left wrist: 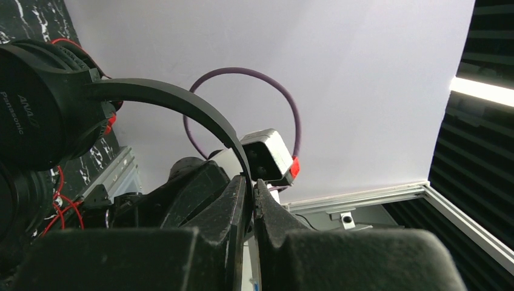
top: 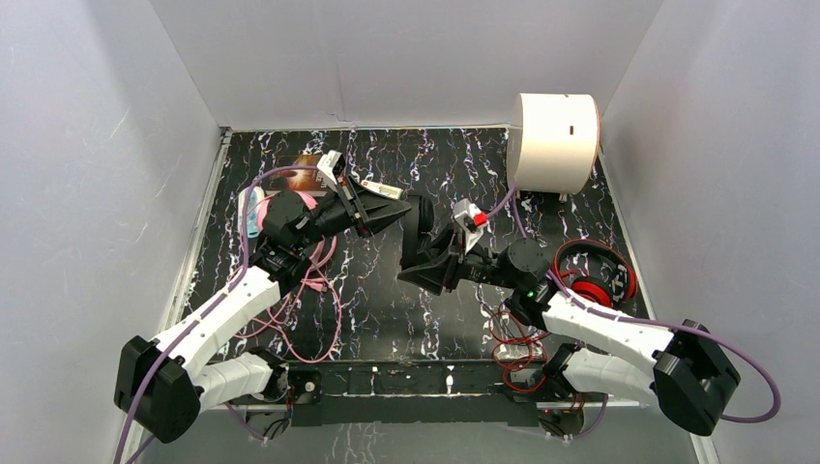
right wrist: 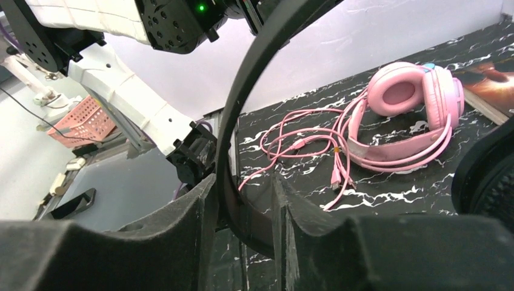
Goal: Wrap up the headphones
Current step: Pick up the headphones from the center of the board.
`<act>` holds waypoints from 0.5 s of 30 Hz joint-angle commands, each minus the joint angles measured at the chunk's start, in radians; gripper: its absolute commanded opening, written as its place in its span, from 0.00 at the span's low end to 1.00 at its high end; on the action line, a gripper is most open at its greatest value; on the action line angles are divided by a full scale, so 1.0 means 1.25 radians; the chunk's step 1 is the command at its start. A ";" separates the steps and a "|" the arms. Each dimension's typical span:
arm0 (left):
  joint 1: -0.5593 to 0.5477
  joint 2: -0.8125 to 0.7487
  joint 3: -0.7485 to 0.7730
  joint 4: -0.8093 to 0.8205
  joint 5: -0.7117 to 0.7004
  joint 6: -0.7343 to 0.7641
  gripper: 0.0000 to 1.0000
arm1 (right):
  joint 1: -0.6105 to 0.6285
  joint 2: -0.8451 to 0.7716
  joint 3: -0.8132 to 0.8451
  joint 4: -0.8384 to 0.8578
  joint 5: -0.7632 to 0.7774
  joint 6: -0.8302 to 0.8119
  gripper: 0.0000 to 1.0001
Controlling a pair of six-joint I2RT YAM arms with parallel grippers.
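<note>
The black headphones (top: 423, 235) hang in mid-air between both arms. My left gripper (top: 404, 209) is shut on the thin headband (left wrist: 176, 100), and an earcup (left wrist: 36, 109) hangs at the left of the left wrist view. My right gripper (right wrist: 245, 194) straddles the same headband (right wrist: 242, 109). The band rests against one finger with a gap to the other, so the jaws stand open. The pink headphones (right wrist: 406, 109) lie on the table with their cable (right wrist: 303, 145) loose; my left arm partly hides them from above. The red headphones (top: 592, 275) lie at the right.
A white cylinder (top: 553, 140) stands at the back right. A brown flat object (top: 307, 162) lies at the back left. Red cable (top: 512, 340) loops near the right arm's base, and pink cable (top: 311, 290) spreads near the left arm. White walls enclose the table.
</note>
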 commanded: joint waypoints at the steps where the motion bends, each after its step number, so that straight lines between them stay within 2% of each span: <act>1: 0.008 -0.041 0.003 0.077 0.004 -0.019 0.00 | 0.006 0.005 -0.016 0.098 0.022 -0.010 0.38; 7: 0.026 -0.077 -0.010 -0.011 0.007 0.009 0.00 | 0.006 -0.052 -0.023 0.000 0.074 -0.046 0.05; 8: 0.031 -0.086 0.004 -0.074 0.007 0.043 0.00 | 0.006 -0.072 -0.022 -0.057 0.088 -0.060 0.00; 10: 0.037 -0.105 0.060 -0.266 -0.015 0.161 0.02 | 0.005 -0.113 -0.009 -0.167 0.115 -0.098 0.00; 12: 0.038 -0.118 0.139 -0.520 -0.088 0.340 0.28 | 0.006 -0.142 0.010 -0.279 0.133 -0.149 0.00; 15: 0.038 -0.131 0.213 -0.771 -0.191 0.477 0.70 | 0.006 -0.143 0.079 -0.509 0.144 -0.263 0.00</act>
